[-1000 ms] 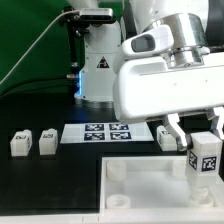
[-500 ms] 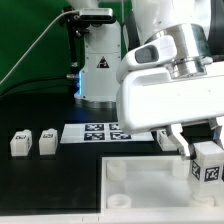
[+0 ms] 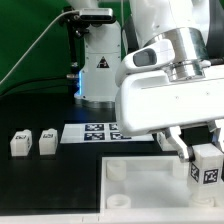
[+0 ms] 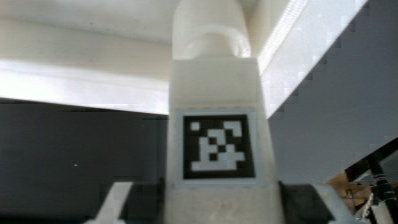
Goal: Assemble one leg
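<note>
My gripper (image 3: 204, 152) is shut on a white leg (image 3: 208, 166) with a black-and-white tag and holds it upright over the right side of the large white tabletop panel (image 3: 140, 195). In the wrist view the leg (image 4: 221, 110) fills the middle, tag facing the camera, with a finger (image 4: 118, 203) on either side of its base. Two more legs (image 3: 20, 143) (image 3: 47, 141) lie at the exterior view's left on the black table. Another leg (image 3: 165, 138) shows partly behind the gripper.
The marker board (image 3: 100, 132) lies flat behind the panel. A round corner socket (image 3: 117, 170) shows at the panel's near-left corner. A white robot base and camera stand (image 3: 98, 60) rise at the back.
The gripper has moved a little lower with the leg in it, over the panel's right side.
</note>
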Robot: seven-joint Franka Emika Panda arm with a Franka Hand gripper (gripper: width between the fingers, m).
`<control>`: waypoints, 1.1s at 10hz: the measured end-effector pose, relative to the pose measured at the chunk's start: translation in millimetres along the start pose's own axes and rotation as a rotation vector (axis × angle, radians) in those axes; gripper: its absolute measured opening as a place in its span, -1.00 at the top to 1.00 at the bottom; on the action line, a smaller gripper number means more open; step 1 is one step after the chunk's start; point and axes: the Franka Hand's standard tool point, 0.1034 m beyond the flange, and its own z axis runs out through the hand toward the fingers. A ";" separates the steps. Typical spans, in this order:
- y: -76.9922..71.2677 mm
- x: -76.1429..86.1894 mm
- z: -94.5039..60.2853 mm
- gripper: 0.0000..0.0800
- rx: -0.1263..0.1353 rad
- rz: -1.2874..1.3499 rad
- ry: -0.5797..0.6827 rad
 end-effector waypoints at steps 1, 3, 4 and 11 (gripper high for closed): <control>-0.6 -3.2 1.2 0.08 0.004 0.000 -0.018; -0.4 -3.7 1.4 -0.26 0.004 0.001 -0.020; -0.5 -4.0 1.5 -0.57 0.004 0.001 -0.021; -0.5 -4.3 1.6 -0.62 0.004 0.001 -0.022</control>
